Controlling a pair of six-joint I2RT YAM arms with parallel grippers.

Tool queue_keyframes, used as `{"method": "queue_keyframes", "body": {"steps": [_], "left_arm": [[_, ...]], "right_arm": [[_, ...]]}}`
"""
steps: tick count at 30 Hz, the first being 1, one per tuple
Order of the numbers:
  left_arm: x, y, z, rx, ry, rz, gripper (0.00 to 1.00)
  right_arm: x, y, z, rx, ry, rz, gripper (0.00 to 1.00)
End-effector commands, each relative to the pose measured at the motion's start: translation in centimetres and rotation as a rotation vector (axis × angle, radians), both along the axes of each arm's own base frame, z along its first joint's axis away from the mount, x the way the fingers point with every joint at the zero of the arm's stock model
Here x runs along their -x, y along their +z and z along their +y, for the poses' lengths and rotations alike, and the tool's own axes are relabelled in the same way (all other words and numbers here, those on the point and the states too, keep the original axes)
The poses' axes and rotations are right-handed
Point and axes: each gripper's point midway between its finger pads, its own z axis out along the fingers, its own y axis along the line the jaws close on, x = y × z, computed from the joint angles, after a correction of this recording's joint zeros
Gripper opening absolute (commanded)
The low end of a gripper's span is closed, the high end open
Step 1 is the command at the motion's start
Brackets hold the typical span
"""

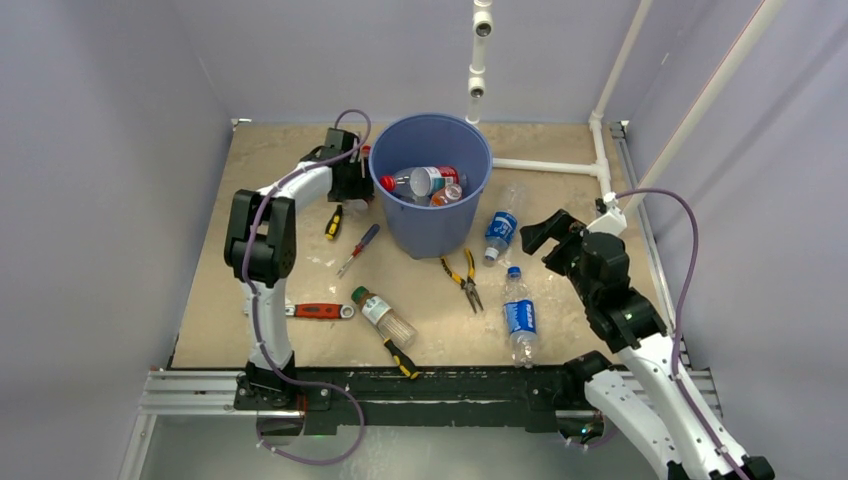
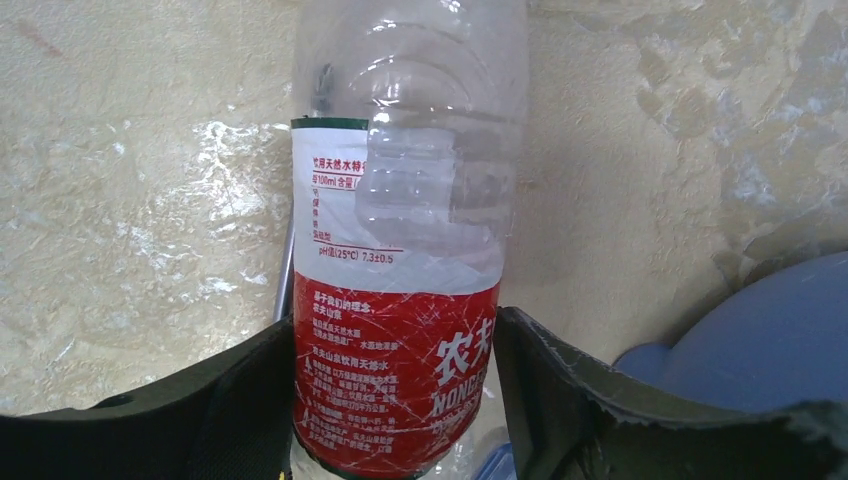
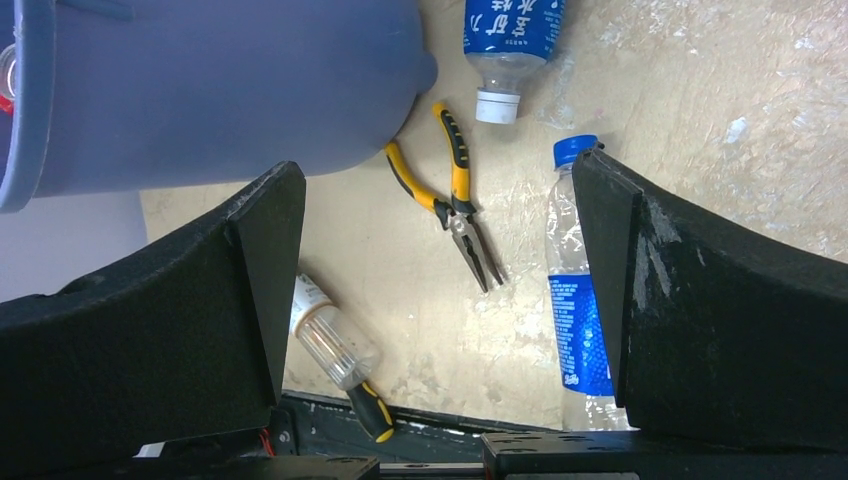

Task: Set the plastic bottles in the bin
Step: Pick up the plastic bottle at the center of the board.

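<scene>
**Left gripper on bottle beside bin**

Bin [image 1: 432,228] stands far centre of table [image 1: 300,150], bottles inside. Left gripper [image 2: 395,330] is just left of it, fingers closing on red-label bottle [image 2: 400,250]. Right gripper [image 3: 440,165] hangs with fingers wide apart over blue-label bottle [image 1: 519,318], right of bin

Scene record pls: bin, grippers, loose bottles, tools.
bin: blue, upright, binned bottles inside
left gripper: astride red-label bottle, left of bin; grip unclear
right gripper: open, empty
loose bottles: white-cap bottle, blue-cap bottle, green-cap bottle, all lying down
tools: pliers, red screwdriver
</scene>
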Motion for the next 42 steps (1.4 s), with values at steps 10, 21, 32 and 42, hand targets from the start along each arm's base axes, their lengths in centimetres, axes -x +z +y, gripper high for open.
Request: {"method": "queue_keyframes", "body": {"steps": [10, 21, 32, 42], "left_arm": [[-1.0, 10.6, 1.5, 0.01, 0.082, -0.259, 0.42], [5.9, 34.6, 3.6, 0.202, 0.218, -0.803, 0.36], [21.8, 45.1, -6.7, 0.566, -0.552, -1.193, 0.36], [28.4, 38.4, -11.6, 0.711, -0.899, -1.158, 0.34]], "right_arm": [[0.9, 4.0, -0.7, -0.016, -0.011, -0.096, 0.99], [1.1, 6.7, 0.2, -0.037, 0.049, -0.175, 0.99], [3.7, 16.1, 4.9, 0.018, 0.411, -0.546, 0.97], [8.9, 24.6, 10.0, -0.083, 0.801, -0.891, 0.92]]}}
